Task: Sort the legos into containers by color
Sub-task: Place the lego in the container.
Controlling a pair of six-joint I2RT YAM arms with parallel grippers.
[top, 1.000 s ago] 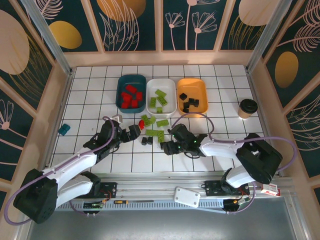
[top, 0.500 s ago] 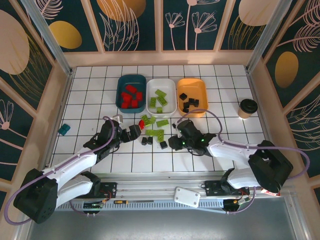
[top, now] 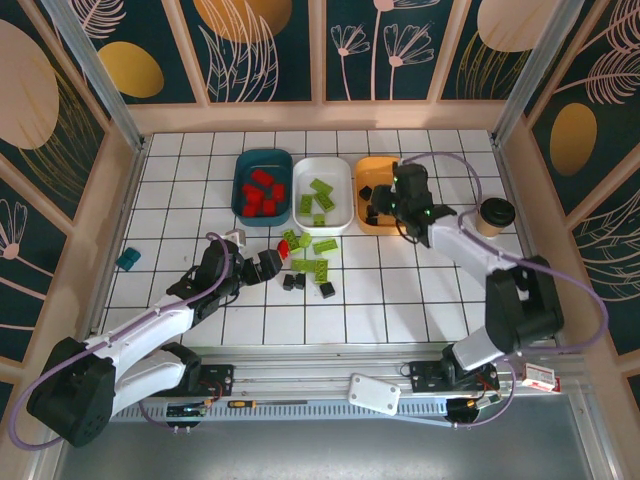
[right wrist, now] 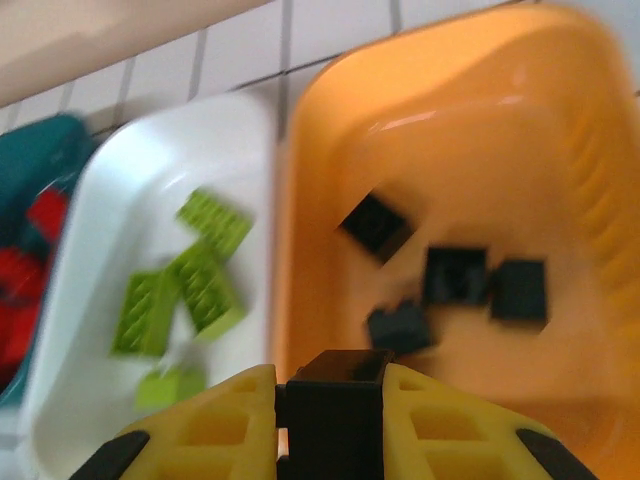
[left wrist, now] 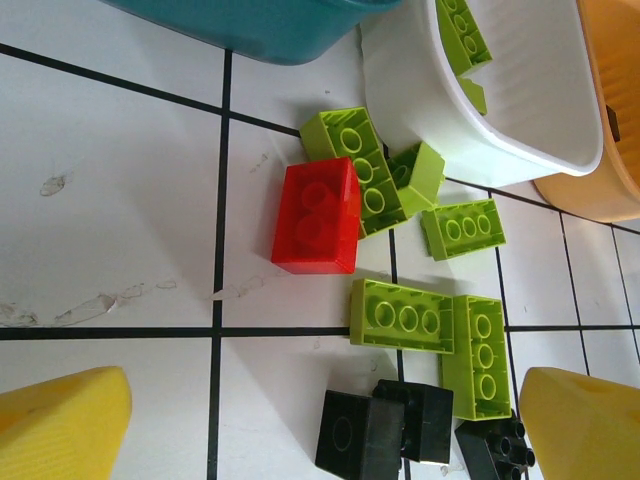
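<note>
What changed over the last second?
The right gripper closed on a black brick at the pile, then swung forward and right; it now hovers over the orange tray, brick clamped. The left gripper stayed open beside the pile. The teal tray, white tray and their bricks are unchanged.

Robot test cell, probably within a lab. Walled on three sides with leaf-print panels (top: 270, 50), framed by metal corner posts (top: 95, 72). Floored with a white gridded table (top: 440, 300). Fitted at the near edge with a slotted metal rail (top: 300, 412) carrying a left arm (top: 150, 325) and a right arm (top: 470, 245), wired with loose lilac cables (top: 437, 154).
</note>
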